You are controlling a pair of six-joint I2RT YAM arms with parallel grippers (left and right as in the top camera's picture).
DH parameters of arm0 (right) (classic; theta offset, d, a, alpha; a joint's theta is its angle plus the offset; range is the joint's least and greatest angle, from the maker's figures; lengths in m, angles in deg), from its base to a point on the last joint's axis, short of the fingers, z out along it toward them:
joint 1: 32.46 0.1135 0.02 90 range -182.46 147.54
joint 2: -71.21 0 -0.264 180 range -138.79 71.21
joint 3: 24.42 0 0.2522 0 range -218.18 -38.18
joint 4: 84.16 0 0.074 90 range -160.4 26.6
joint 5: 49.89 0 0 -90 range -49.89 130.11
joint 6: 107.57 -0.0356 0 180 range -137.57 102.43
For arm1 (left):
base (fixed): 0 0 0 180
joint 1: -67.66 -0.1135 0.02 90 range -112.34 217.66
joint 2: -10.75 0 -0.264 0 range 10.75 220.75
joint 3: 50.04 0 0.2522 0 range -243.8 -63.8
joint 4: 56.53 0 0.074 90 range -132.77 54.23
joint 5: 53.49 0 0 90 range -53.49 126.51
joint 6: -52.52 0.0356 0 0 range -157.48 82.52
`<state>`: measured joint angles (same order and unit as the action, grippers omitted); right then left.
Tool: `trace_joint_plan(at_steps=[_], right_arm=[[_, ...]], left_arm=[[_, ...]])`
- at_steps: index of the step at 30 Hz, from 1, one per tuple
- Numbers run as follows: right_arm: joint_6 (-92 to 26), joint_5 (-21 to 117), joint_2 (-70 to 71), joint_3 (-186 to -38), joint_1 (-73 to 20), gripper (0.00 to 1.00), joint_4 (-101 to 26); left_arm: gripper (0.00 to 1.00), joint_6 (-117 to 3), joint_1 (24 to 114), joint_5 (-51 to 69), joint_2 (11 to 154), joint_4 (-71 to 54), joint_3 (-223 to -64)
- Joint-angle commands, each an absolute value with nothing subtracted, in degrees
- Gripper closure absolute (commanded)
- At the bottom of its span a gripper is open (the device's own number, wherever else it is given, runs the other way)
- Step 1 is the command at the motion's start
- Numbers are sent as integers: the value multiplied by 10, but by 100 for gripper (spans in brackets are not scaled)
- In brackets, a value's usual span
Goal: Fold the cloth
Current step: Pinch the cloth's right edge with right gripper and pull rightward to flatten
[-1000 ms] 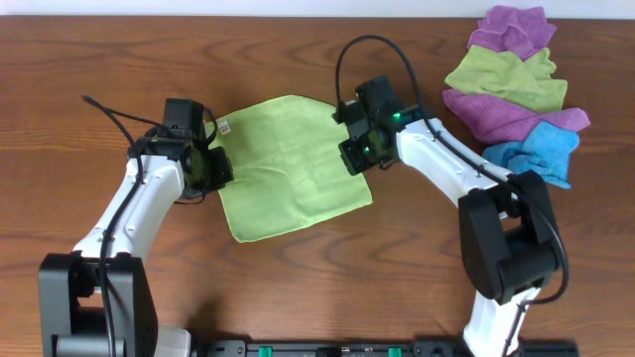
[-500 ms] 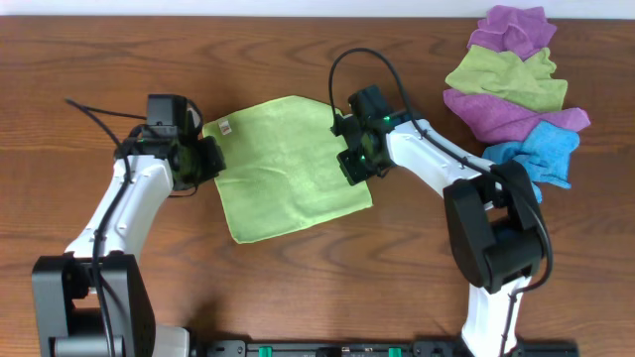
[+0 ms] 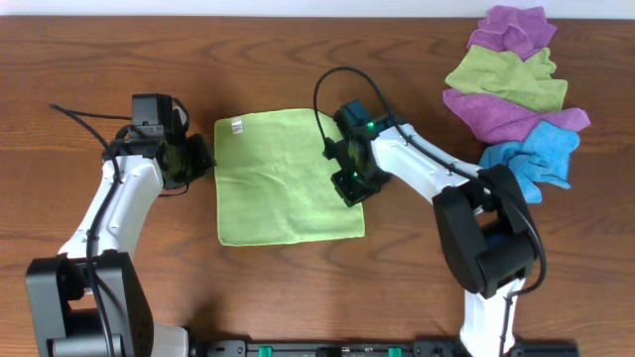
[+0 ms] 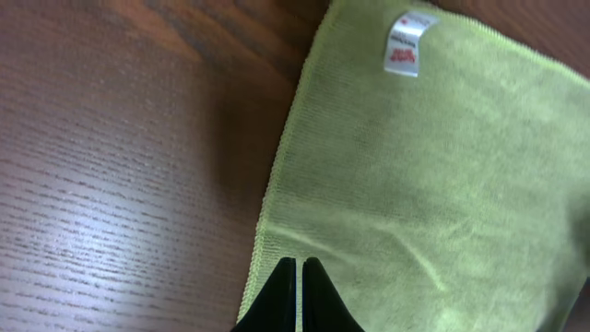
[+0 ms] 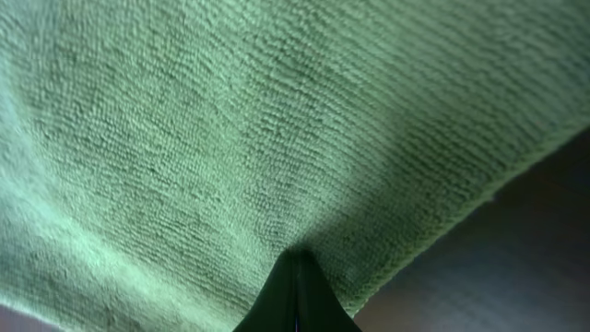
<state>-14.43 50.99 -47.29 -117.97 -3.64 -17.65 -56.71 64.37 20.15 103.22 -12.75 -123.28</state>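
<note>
Overhead | left gripper [image 3: 203,160] closed at cloth [image 3: 283,183] edge | right gripper [image 3: 349,188] closed, perhaps pinching it

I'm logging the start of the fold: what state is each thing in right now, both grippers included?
cloth: spread flat, unfolded, white tag showing at one corner.
left gripper: shut, tips at the cloth's edge; whether it pinches the cloth is unclear.
right gripper: shut on the cloth, near the opposite edge.
purple cloths: crumpled in a heap.
olive-green cloth: crumpled among them.
blue cloth: crumpled at the heap's end.
</note>
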Motion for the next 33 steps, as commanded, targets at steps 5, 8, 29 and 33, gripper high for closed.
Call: trace_joint_plan(at_steps=[5, 8, 29, 33], right_arm=[[-169, 506, -461, -1179, -32, 98, -161], [-169, 506, -427, -1181, -31, 98, -159], [-76, 846, -302, -1138, -228, 1, -244], [-51, 915, -345, -1138, -228, 1, -257]], left_arm=[[94, -555, 641, 200, 1025, -131, -1240], [94, -555, 642, 200, 1025, -128, -1240], [94, -591, 796, 244, 1025, -89, -1176], [94, -594, 821, 247, 1025, -94, -1163]])
